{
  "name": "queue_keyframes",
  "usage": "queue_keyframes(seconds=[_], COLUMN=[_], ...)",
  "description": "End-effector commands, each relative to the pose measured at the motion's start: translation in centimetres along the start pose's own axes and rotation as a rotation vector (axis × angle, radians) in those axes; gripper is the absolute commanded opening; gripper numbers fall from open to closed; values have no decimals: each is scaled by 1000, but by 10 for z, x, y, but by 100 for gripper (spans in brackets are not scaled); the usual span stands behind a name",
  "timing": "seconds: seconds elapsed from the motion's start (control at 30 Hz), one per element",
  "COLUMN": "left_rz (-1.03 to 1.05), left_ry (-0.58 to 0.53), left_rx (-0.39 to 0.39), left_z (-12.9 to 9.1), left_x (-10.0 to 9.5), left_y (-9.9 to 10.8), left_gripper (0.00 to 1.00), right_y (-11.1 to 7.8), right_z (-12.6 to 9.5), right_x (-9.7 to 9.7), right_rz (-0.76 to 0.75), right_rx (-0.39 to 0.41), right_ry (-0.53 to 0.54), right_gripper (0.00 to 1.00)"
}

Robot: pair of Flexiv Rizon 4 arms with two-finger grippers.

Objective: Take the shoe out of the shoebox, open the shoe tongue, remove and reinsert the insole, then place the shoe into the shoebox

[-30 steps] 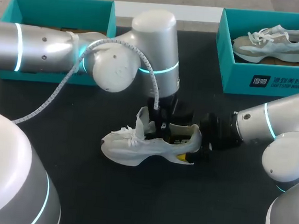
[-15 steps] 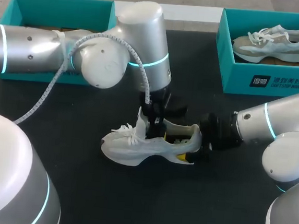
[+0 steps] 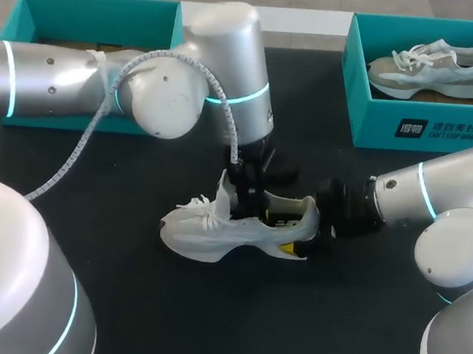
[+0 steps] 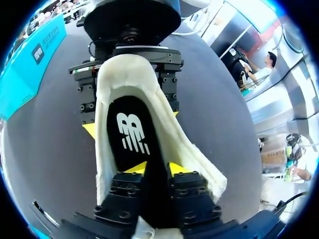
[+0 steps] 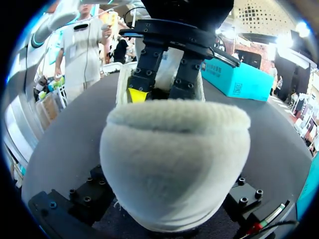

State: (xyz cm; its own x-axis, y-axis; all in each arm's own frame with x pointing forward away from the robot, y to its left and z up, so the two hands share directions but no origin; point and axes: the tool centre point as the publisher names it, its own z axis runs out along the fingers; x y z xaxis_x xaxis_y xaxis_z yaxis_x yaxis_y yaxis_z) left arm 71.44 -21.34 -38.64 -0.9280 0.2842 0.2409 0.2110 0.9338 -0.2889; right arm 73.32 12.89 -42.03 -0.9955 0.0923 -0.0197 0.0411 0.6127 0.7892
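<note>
A white shoe (image 3: 215,233) stands upright on the black table, toe to the left. My left gripper (image 3: 247,196) comes down from above into its mouth, just behind the raised tongue. In the left wrist view the left gripper (image 4: 155,169) has its yellow tips a little apart, held above the black insole (image 4: 130,144) that lies flat inside the shoe. My right gripper (image 3: 308,233) is at the heel, one finger on each side, shut on it. In the right wrist view the fuzzy heel (image 5: 174,159) fills the space between its fingers (image 5: 87,196).
A teal shoebox (image 3: 423,127) at the back right holds another shoe (image 3: 428,68). A second teal box (image 3: 94,7) sits at the back left, partly behind my left arm. Bare black table lies in front of the shoe.
My left arm's wrist has shifted a little to the left and back above the shoe, and its fingers have parted. The shoe and the right arm have stayed put.
</note>
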Motion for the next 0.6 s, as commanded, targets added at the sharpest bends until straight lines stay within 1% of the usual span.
queue_keyframes(seconds=[0.03,0.1,0.13,0.23,0.4,0.53,0.6], left_rz=[12,19,24,30,39,37,36], left_ry=[16,19,25,31,41,50,39], left_rx=[-3,-3,-1,2,2,-8,-18], left_z=[12,15,16,17,21,28,29], left_x=[-7,-5,-4,-1,5,4,4], left_y=[-8,-8,-8,-6,-4,-3,-3], left_gripper=[50,50,53,56,71,78,79], right_y=[-1,-1,-1,-1,-1,-1,-1], right_z=[3,3,3,3,3,3,3], right_x=[0,0,0,0,0,0,0], right_rz=[0,0,0,0,0,0,0], right_rx=[3,3,3,3,3,3,3], right_ry=[-3,-3,-3,-3,-3,-3,-3], right_gripper=[0,0,0,0,0,0,0])
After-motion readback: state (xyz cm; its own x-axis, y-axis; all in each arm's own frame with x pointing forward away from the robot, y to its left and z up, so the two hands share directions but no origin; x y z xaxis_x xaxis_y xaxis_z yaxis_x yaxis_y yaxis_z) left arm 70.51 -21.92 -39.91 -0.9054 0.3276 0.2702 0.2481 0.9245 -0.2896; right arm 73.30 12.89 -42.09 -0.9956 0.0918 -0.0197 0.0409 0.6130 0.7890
